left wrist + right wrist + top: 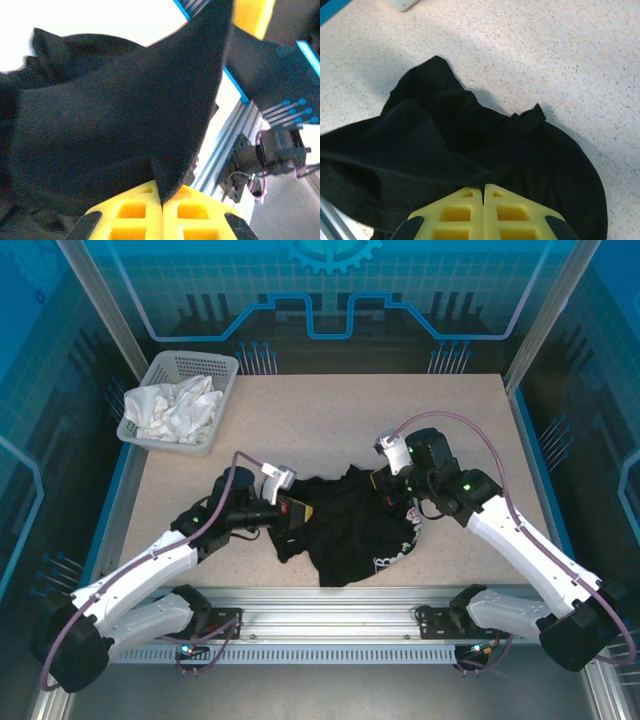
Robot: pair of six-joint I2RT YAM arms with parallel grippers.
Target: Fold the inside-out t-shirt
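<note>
Left pincer clenched on t-shirt at its left edge; right pincer clenched on its upper edge. From above, you see t-shirt bunched mid-counter between arms, long axis running pincer to pincer.
Left wrist: left pincer shut, black cloth pinched, rising ahead.
Right wrist: right pincer shut on fold; t-shirt sprawls ahead.
Your likely next move: open the left pincer and regrasp.

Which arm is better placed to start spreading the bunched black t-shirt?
Probably the left: the left gripper plainly pinches a taut sheet of the black t-shirt; the right gripper is shut on slack folds.
</note>
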